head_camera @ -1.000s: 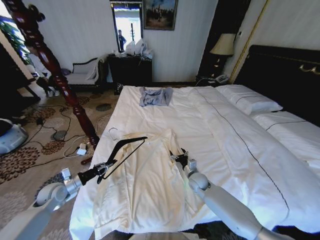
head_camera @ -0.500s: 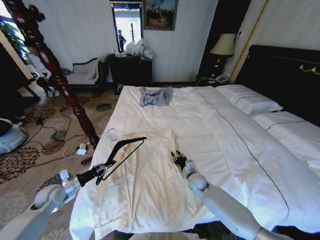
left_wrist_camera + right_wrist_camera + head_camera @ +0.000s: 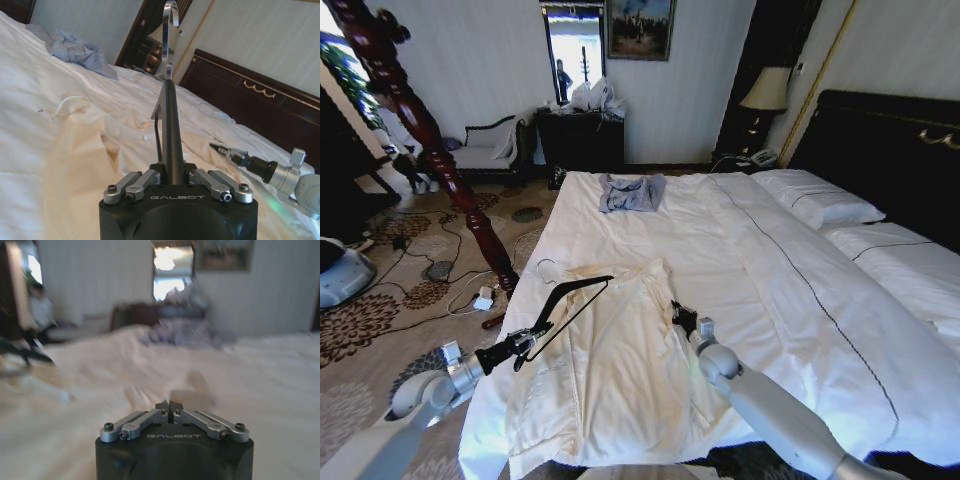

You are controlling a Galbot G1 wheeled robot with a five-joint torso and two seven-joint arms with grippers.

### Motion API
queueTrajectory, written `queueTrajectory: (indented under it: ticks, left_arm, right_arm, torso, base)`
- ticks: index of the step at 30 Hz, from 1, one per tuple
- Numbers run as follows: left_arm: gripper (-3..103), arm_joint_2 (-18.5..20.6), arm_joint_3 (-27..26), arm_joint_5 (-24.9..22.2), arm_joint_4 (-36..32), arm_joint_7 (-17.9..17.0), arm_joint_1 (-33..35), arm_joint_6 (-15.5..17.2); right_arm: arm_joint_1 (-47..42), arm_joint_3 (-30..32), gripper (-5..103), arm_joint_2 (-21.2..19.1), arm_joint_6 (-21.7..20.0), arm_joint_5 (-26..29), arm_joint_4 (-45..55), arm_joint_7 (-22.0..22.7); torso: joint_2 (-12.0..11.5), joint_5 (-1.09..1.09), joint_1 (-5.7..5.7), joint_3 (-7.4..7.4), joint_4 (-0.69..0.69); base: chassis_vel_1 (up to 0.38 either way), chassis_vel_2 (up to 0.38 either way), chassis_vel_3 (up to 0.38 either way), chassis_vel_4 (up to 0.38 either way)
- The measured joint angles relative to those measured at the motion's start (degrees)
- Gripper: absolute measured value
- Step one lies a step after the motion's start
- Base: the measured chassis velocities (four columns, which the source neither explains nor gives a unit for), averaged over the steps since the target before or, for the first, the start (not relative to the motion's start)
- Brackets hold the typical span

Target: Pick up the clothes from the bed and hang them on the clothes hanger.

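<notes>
With our left tool [image 3: 523,342] clamped on the clothes hanger [image 3: 570,298] and our right tool [image 3: 681,318] pinched shut and empty, we should reopen it low over the clothes [image 3: 620,370] on the bed [image 3: 770,280] and catch one collar layer.

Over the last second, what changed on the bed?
Little. The right gripper, shut and empty, shifted slightly along the right edge of the clothes, ending a touch farther up the bed. The left gripper stayed clamped on the clothes hanger, held over the garment's left side. The clothes lie spread as before.
</notes>
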Motion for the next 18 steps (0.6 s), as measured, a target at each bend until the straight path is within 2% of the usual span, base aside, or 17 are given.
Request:
queueTrajectory:
  ticks: [3, 7, 9, 12, 13, 16, 17, 18]
  left_arm:
    - [18, -0.66, -0.07, 0.24, -0.17, 0.14, 0.38, -0.02]
    - [18, -1.69, -0.22, 0.72, -0.97, 0.6, 1.31, -0.12]
    - [18, -1.78, -0.22, 0.84, -1.04, 0.64, 1.41, -0.14]
    - [18, -1.85, -0.19, 1.24, -0.85, 0.81, 1.5, -0.25]
    - [18, -1.85, -0.19, 1.24, -0.85, 0.81, 1.5, -0.25]
    - [18, -1.54, -0.21, 1.5, -0.22, 1.18, 1.62, -0.37]
    - [18, -1.54, -0.21, 1.5, -0.22, 1.18, 1.62, -0.37]
    - [18, -1.35, -0.29, 1.58, 0.08, 1.39, 1.75, -0.42]
  right_arm:
    - [-0.34, 0.25, 0, 0.0, 2.25, -0.27, 0.29, -2.64]
    - [-2.21, 0.35, 0, -0.1, 7.26, -1.47, 1.26, -9.07]
    - [-2.64, 0.35, 0, -0.1, 8.14, -1.76, 1.35, -10.17]
    - [-4.8, 0.55, 0, -0.46, 11.41, -3.55, 1.53, -15.92]
    - [-4.8, 0.55, 0, -0.46, 11.41, -3.55, 1.53, -15.92]
    - [-7.37, 1.52, 0, -1.18, 14.55, -7.09, 0.73, -21.71]
    - [-7.37, 1.52, 0, -1.18, 14.55, -7.09, 0.73, -21.71]
    - [-8.57, 1.94, 0, -1.48, 15.52, -8.67, 0.37, -23.54]
  torso:
    - [0.0, -0.01, 0.0, 0.0, 0.0]
    - [0.0, 0.0, 0.0, 0.0, 0.0]
    - [0.0, 0.0, 0.0, 0.0, 0.0]
    - [0.0, 0.0, 0.0, 0.0, 0.0]
    - [0.0, 0.0, 0.0, 0.0, 0.0]
    - [0.0, 0.0, 0.0, -0.01, 0.0]
    - [0.0, 0.0, 0.0, -0.01, 0.0]
    - [0.0, 0.0, 0.0, -0.01, -0.01]
  base:
    - [0.0, 0.0, 0.0, 0.0]
    - [0.0, 0.0, 0.0, 0.0]
    - [0.0, 0.0, 0.0, 0.0]
    - [0.0, 0.0, 0.0, 0.0]
    - [0.0, 0.0, 0.0, 0.0]
    - [0.0, 0.0, 0.0, 0.0]
    - [0.0, 0.0, 0.0, 0.0]
    - [0.0, 0.0, 0.0, 0.0]
